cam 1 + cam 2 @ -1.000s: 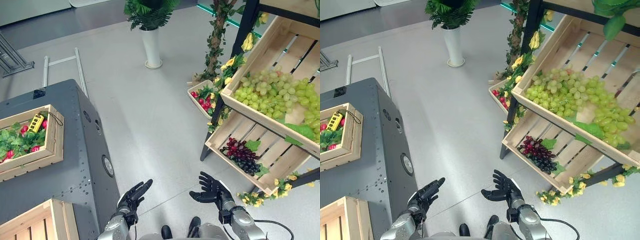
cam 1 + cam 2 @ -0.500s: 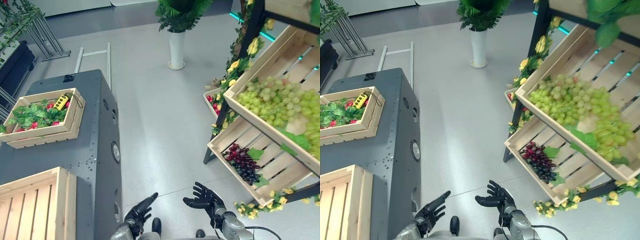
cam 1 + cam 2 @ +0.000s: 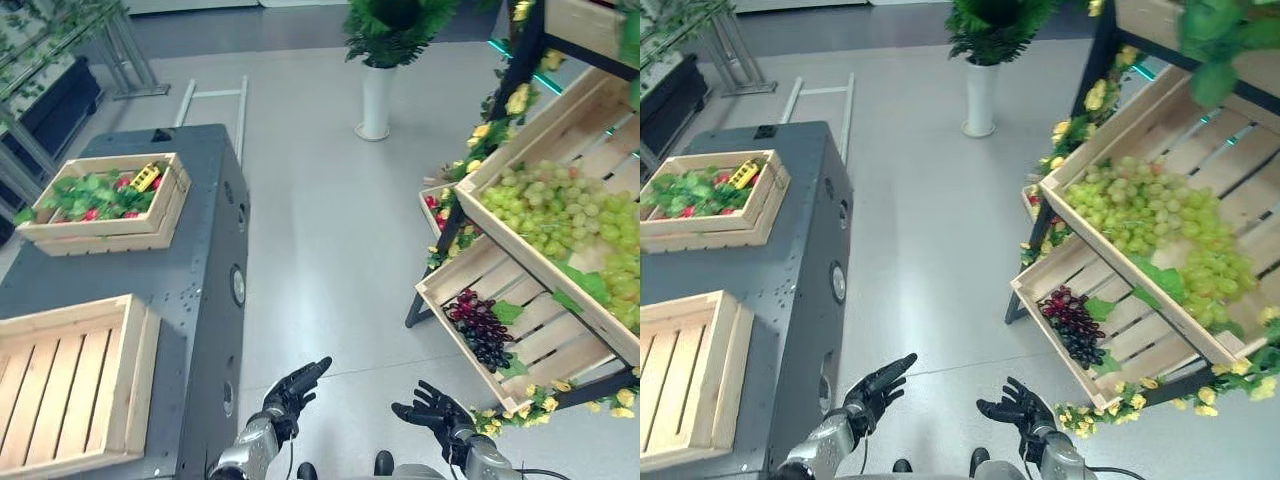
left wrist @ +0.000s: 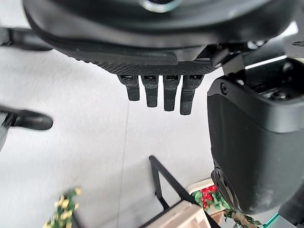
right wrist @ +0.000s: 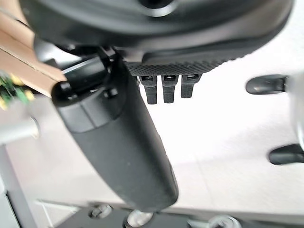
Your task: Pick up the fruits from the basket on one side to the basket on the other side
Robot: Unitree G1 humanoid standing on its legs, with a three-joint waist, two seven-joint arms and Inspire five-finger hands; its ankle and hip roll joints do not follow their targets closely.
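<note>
While the camera has swung left, left hand (image 3: 293,388) and right hand (image 3: 432,408) stay spread, empty crate (image 3: 70,380) now fuller in view.

Two silver-grey forearms enter at the lower edge of the head views, each ending in a dark, jointed hand: left hand (image 3: 290,388), right hand (image 3: 432,408). At close range the fingers (image 4: 157,93) are black and segmented, below a ribbed black palm edge; the thumb (image 5: 116,142) is smooth, rounded and black.
</note>
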